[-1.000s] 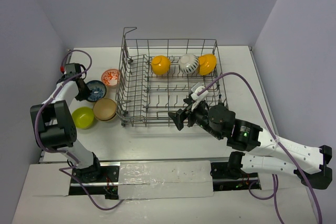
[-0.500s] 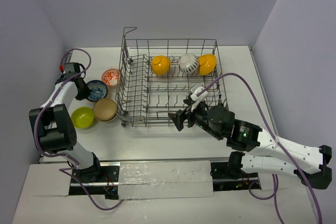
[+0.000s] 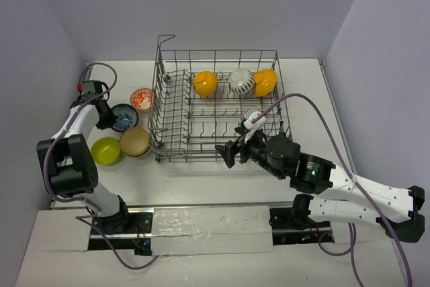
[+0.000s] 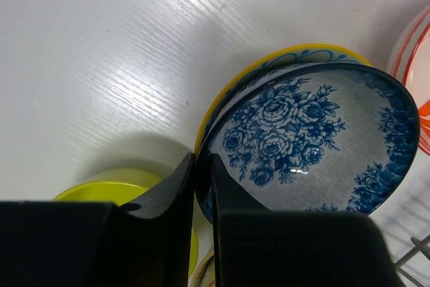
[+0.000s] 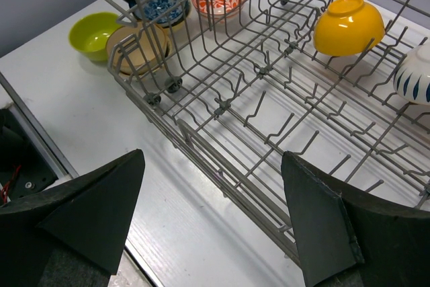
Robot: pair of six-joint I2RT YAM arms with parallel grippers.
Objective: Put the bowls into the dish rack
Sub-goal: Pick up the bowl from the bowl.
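My left gripper is shut on the near rim of the blue-patterned bowl, which sits left of the dish rack and is also in the top view. Around it stand the red-and-white bowl, the tan bowl and the lime green bowl. Two orange-yellow bowls and the white striped bowl rest in the rack's far row. My right gripper hangs open over the rack's front edge, holding nothing.
The rack's raised corner handle stands at its far left. Upright tines fill the rack's near rows. Grey walls close in the table on the left, back and right. The right arm's cable arcs over the rack's right side.
The left arm has shifted slightly at the blue-patterned bowl, with its jaws a touch tighter on the rim. The right arm and the bowls have not moved.
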